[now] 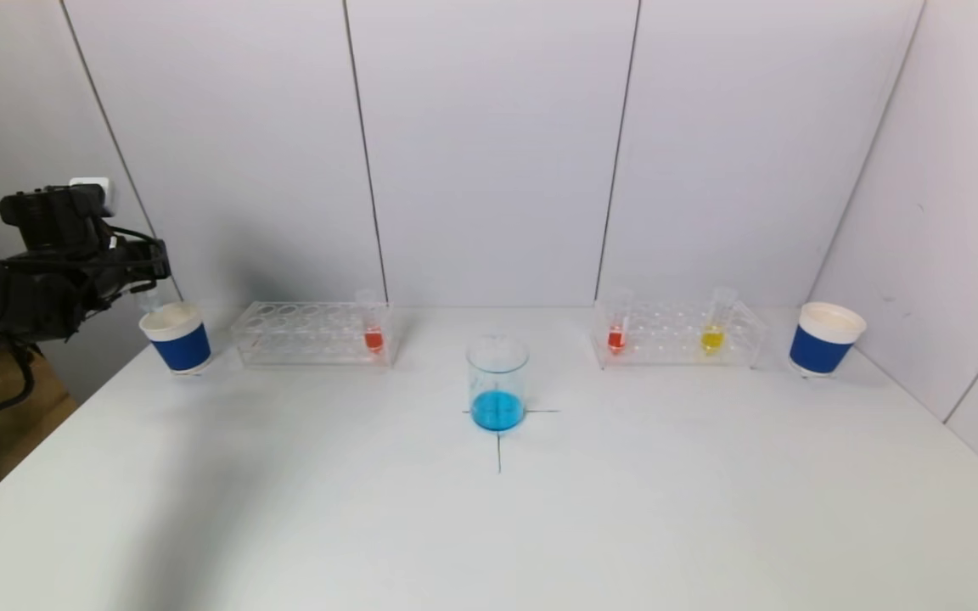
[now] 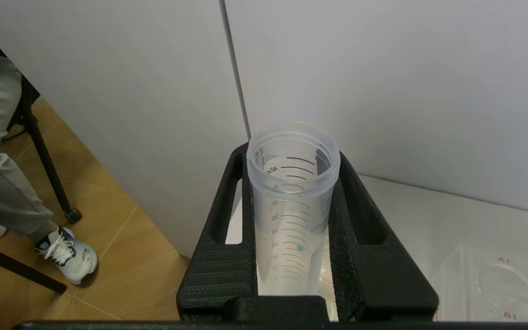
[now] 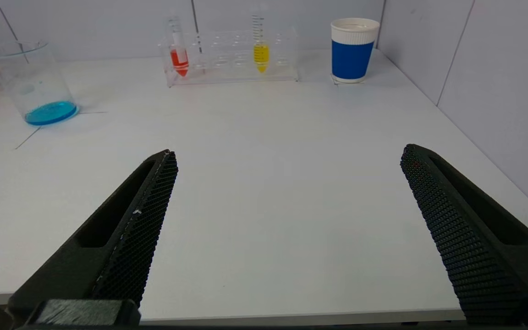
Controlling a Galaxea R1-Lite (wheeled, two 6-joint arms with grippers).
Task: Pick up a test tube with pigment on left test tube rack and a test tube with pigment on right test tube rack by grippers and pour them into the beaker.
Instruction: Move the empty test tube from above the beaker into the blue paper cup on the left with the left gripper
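Note:
My left gripper is at the far left, above the left blue paper cup. It is shut on a clear, graduated test tube that looks empty except for a small blue speck. The left rack holds one tube of red pigment. The right rack holds a red tube and a yellow tube. The beaker stands mid-table with blue liquid in its bottom. My right gripper is open and empty, low over the table's near edge, out of the head view.
A second blue paper cup stands right of the right rack. White walls close the back and right side. A black cross is drawn on the table under the beaker. A person's leg and a stand's legs show beyond the table's left edge.

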